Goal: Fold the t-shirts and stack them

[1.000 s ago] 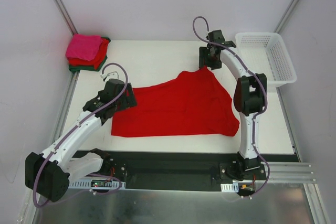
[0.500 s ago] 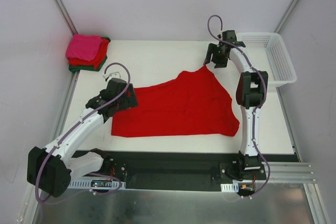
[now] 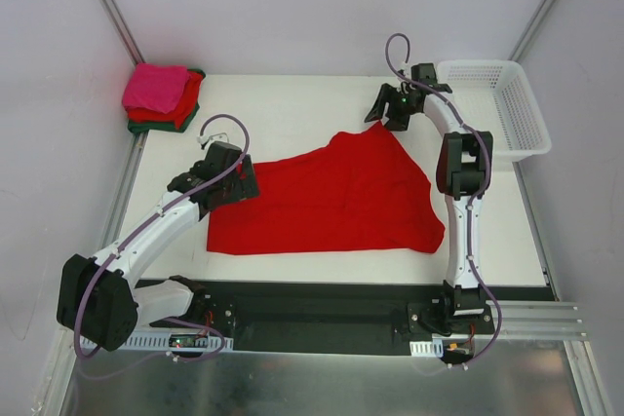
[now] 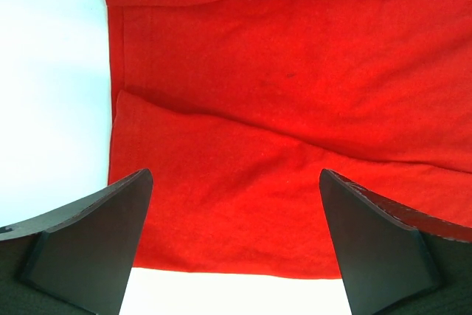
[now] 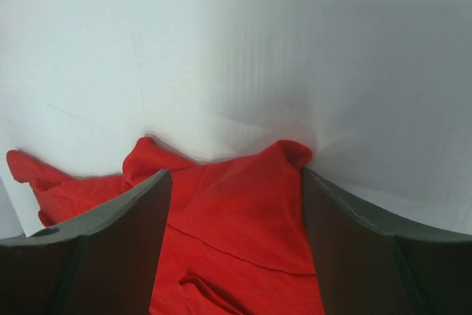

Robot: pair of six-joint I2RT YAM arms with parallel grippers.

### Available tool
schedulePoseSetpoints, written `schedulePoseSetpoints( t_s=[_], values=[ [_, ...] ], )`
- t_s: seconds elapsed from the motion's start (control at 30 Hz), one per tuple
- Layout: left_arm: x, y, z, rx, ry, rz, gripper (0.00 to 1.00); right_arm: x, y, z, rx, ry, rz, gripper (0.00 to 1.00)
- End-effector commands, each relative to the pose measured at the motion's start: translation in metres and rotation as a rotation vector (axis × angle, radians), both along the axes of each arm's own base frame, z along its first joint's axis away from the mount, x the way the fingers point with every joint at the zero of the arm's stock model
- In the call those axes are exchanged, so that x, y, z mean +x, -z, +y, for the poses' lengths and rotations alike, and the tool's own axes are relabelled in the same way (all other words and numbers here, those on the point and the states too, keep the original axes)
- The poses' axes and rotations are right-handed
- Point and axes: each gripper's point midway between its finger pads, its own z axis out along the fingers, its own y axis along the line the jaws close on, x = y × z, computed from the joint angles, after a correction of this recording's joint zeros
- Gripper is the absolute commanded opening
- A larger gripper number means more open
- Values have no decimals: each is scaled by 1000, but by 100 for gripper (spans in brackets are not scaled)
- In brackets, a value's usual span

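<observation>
A bright red t-shirt [image 3: 331, 197] lies spread across the middle of the white table, its far corner pointing towards the back. My left gripper [image 3: 232, 180] hovers open over the shirt's left edge; the left wrist view shows its hem [image 4: 258, 108] flat between the wide-apart fingers of that gripper [image 4: 234, 173]. My right gripper [image 3: 384, 109] is open just above the far corner, and the cloth [image 5: 236, 212] lies loose on the table between its fingers, the gripper [image 5: 236, 171] not pinching it. Folded t-shirts are stacked at the back left: hot pink [image 3: 156, 87] on top, red [image 3: 183, 104] below it, dark green [image 3: 164, 127] at the bottom.
A white lattice basket [image 3: 502, 109] stands at the back right corner, close behind the right arm. Bare tabletop [image 3: 283, 109] lies between the stack and the right gripper. Grey walls close in both sides.
The right gripper has come down at the shirt's far corner. The left gripper has crept a little towards the shirt. The shirt has not moved.
</observation>
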Motion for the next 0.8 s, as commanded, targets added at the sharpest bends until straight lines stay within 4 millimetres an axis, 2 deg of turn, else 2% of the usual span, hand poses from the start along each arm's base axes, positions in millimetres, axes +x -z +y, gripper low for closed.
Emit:
schedulePoseSetpoints(
  t_s=[0.0,0.1,0.2,0.33,0.5,0.77],
  values=[
    [5,-7,2,1,-9,-25,97,5,-11,13,99,-26,-16,72],
    [4,-6,3,5,-11,-23,97,5,-12,15,120,-29,-16,63],
    [3,-4,4,8,-10,-19,97,4,-13,16,135,-34,-18,33],
    [0,0,5,11,-9,-10,97,2,-17,16,139,-39,-33,15],
    [-2,3,5,7,-9,-4,97,-6,-23,17,148,-43,-52,10],
    [-4,4,3,-4,-2,5,97,-20,-78,17,170,-45,-168,9]
  ],
)
